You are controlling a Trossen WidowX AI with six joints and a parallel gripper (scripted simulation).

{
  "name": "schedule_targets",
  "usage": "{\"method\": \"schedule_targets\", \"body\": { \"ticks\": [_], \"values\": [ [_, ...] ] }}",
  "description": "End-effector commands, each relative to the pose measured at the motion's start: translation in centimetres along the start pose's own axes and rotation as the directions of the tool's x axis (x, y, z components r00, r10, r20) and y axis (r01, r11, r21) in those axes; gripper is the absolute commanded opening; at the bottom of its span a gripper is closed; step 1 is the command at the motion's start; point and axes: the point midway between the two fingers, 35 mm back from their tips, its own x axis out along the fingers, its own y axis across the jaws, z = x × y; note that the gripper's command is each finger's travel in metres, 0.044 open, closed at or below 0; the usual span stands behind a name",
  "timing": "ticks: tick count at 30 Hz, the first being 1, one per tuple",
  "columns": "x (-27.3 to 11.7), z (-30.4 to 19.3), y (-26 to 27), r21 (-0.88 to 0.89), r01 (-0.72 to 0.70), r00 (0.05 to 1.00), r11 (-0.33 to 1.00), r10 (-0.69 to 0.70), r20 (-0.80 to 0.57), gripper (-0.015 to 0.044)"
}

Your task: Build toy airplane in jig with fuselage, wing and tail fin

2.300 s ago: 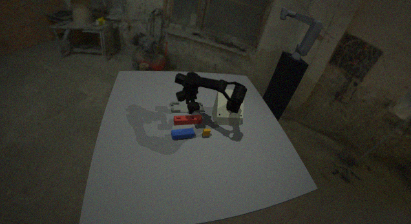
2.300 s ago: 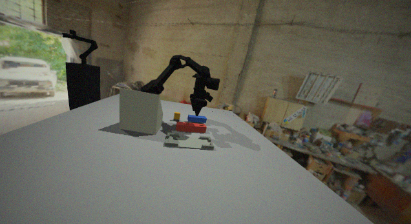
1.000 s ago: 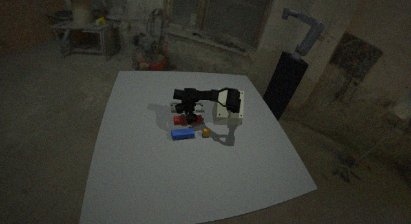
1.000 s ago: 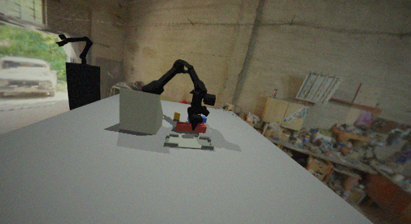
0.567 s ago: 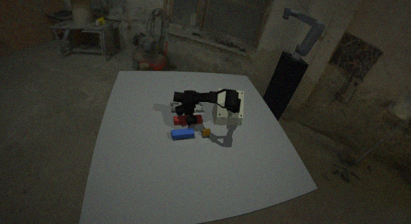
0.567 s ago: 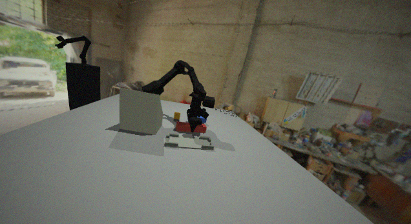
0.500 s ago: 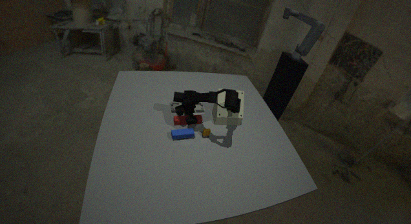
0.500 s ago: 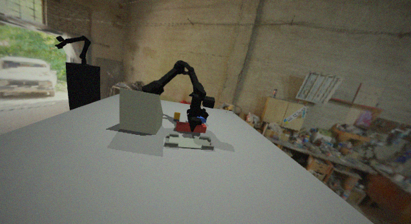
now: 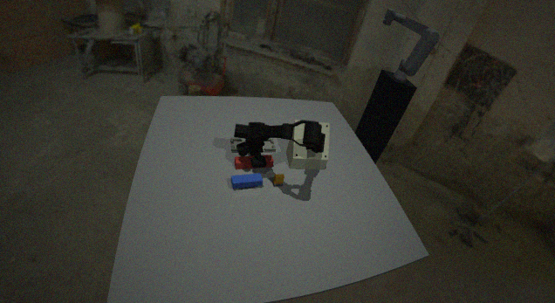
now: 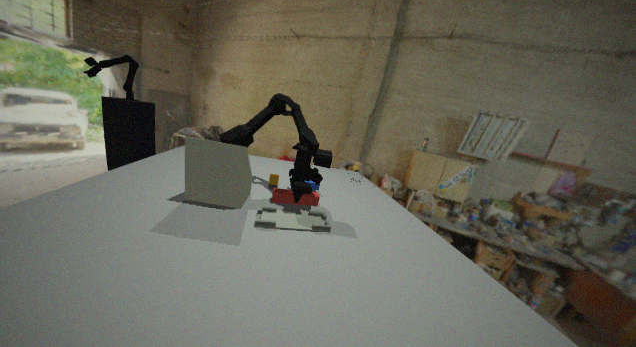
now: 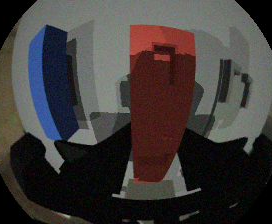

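The red fuselage lies on the table, with a socket opening showing on its top in the wrist view. My gripper points down and is shut on the fuselage, one finger on each long side. The pale jig cradle lies beside it, with nothing seated in it. The blue wing lies on the table on the fuselage's other side. The small orange tail fin stands near one end of the wing.
A pale box-like block stands beside the cradle and fuselage, under the arm's base end. A second arm on a black pedestal stands beyond the table edge.
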Motion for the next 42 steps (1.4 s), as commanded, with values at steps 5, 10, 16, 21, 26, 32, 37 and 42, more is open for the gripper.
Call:
{"method": "schedule_targets", "body": {
  "ticks": [5,10,16,21,26,32,37,42],
  "values": [
    [-1.9,0.4,-0.3,0.000,0.006,1.000,1.000,-0.006,0.003,0.0000],
    [-3.4,0.6,-0.5,0.000,0.010,1.000,1.000,-0.010,0.003,0.0000],
    [-5.2,0.7,-0.6,0.000,0.013,1.000,1.000,-0.013,0.002,0.0000],
    [-6.7,0.7,-0.7,0.000,0.014,1.000,1.000,-0.014,0.002,0.0000],
    [-8.3,0.6,-0.6,0.000,0.014,1.000,1.000,-0.014,0.002,0.0000],
    [-10.2,0.5,-0.5,0.000,0.010,1.000,1.000,-0.010,0.001,0.0000],
    [-11.7,0.2,-0.3,0.000,0.006,1.000,1.000,-0.006,0.001,0.0000],
    [-12.9,0.0,-0.1,-0.001,0.002,1.000,1.000,-0.002,0.001,0.0000]
  ]
}}
